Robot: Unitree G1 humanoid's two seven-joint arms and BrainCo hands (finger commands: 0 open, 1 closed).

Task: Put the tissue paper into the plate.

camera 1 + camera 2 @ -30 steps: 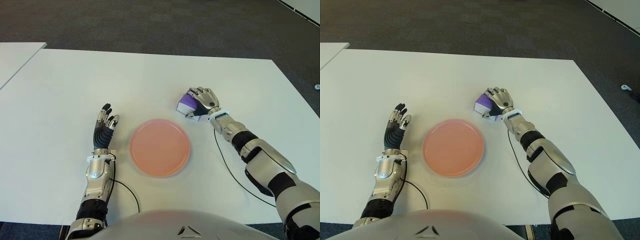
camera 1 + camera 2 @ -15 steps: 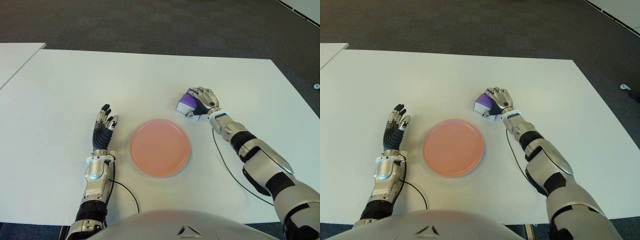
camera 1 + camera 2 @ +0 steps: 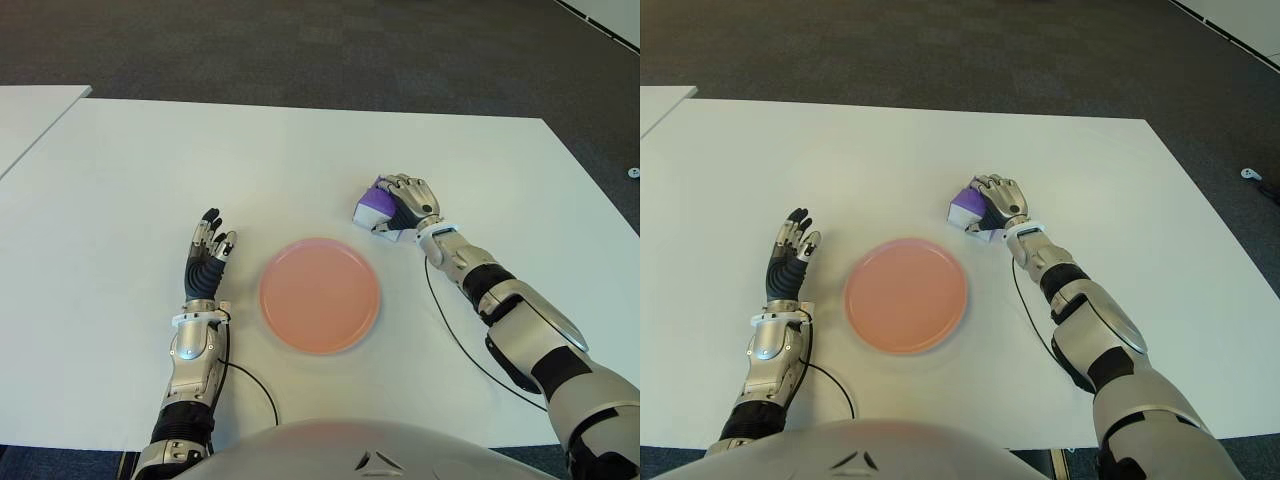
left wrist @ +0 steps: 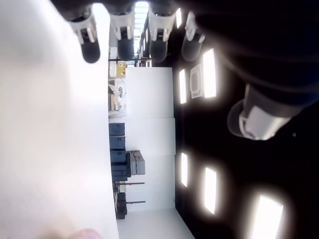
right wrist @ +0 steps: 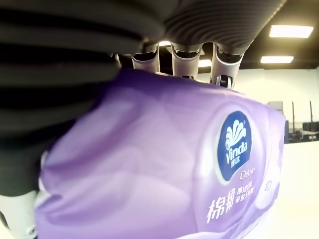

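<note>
One hand is on the tissue pack, and the pack sits outside the plate.
From your eye views, the right hand [image 3: 407,203] lies over the purple tissue pack [image 3: 374,204] on the white table [image 3: 120,180], up and to the right of the pink plate [image 3: 320,295], clear of its rim; the left hand [image 3: 206,262] shows to the left of the plate, fingers straight and slightly apart, holding nothing. Your left wrist view shows straight fingertips [image 4: 90,50] over the tabletop. Your right wrist view is filled by the pack, with the fingers [image 5: 185,54] curled over its far edge and the palm pressed against it.
</note>
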